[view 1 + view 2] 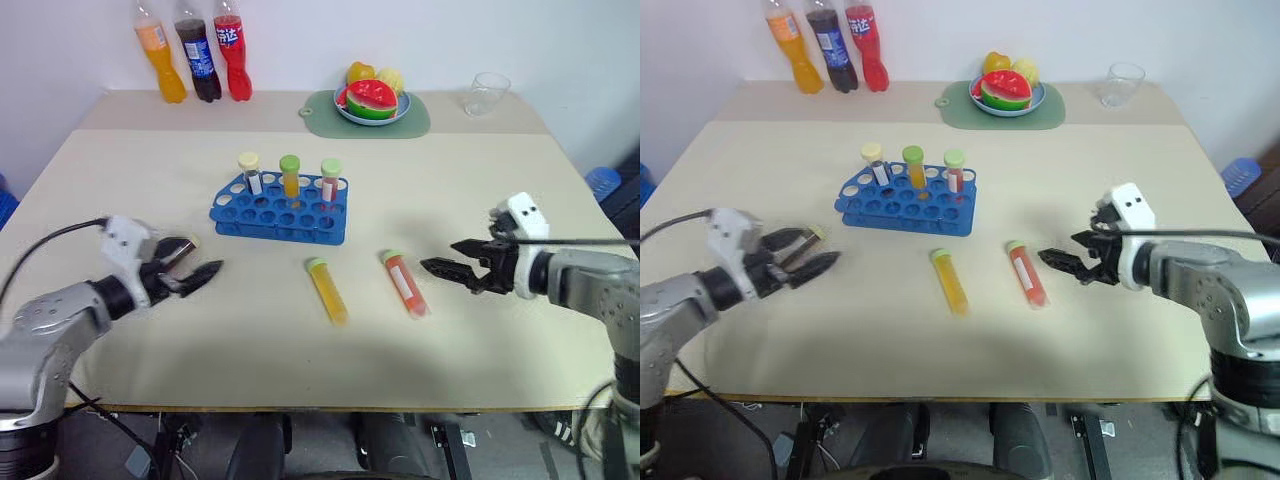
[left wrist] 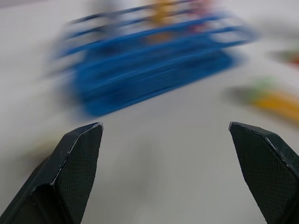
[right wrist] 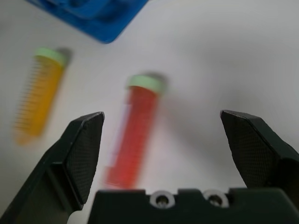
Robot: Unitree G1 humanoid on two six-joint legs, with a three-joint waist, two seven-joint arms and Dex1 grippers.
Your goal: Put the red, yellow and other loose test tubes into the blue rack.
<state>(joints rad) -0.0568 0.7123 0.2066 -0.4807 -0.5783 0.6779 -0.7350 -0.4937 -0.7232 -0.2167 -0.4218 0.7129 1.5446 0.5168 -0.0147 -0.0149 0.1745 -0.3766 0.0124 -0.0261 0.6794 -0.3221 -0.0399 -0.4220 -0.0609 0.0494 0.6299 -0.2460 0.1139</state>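
On the table point(image 1: 480, 190), red tube point(image 1: 404, 283) and yellow tube point(image 1: 328, 290) lie flat, side by side, just in front of the blue rack point(image 1: 280, 208), which holds three upright tubes. Right gripper point(image 1: 446, 269) spread, empty, just beside red tube. Left gripper point(image 1: 198, 264) spread, empty, left of rack.

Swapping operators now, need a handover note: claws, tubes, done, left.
Left claw: open, empty, above the table in front of the blue rack.
Right claw: open, empty, pointing at the red tube, not touching it.
Done: three capped tubes stand in the rack's back row.
Left: red tube and yellow tube lie flat on the table in front of the rack; both need racking.
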